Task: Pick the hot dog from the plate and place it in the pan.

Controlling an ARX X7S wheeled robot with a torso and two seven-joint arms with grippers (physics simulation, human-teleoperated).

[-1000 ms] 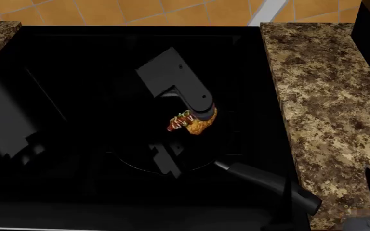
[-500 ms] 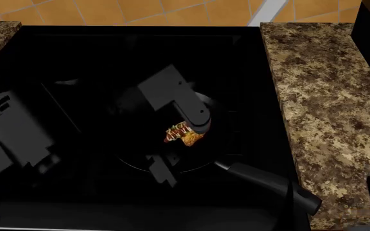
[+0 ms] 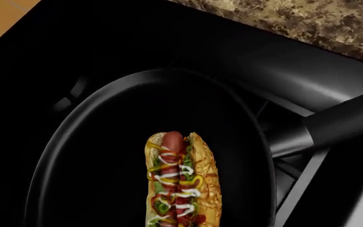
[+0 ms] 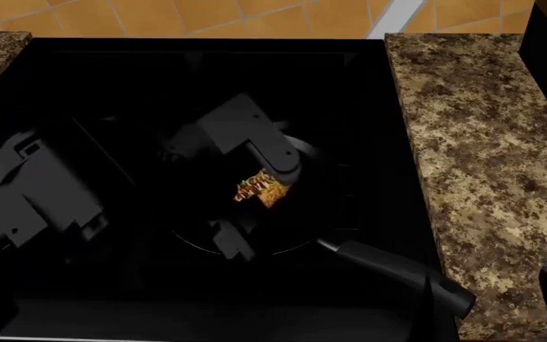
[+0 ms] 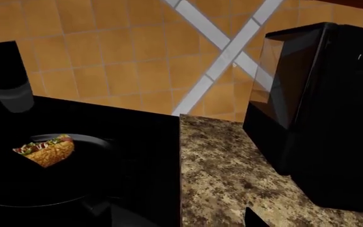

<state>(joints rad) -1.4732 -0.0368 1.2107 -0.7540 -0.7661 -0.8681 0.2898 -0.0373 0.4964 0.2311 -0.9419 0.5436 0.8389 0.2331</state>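
The hot dog is sitting over the middle of the pan, its bun lying lengthwise with the red sausage and the green, yellow and white toppings facing up. From the head view the hot dog is showing just below the end of the left arm, which is reaching in over the pan; whether the bun is resting on the pan floor or hanging just above it, I cannot tell. The left gripper is hovering at the hot dog, but its fingers are lost against the black pan, so I cannot tell if it is spread or pinching the bun.

The pan is holding nothing else, and its long handle is pointing toward the granite counter. The pan is sitting on a black stovetop. In the right wrist view a black appliance is standing on the counter by the tiled wall. The right gripper is showing only its dark fingertips, spread apart, at the bottom edge.
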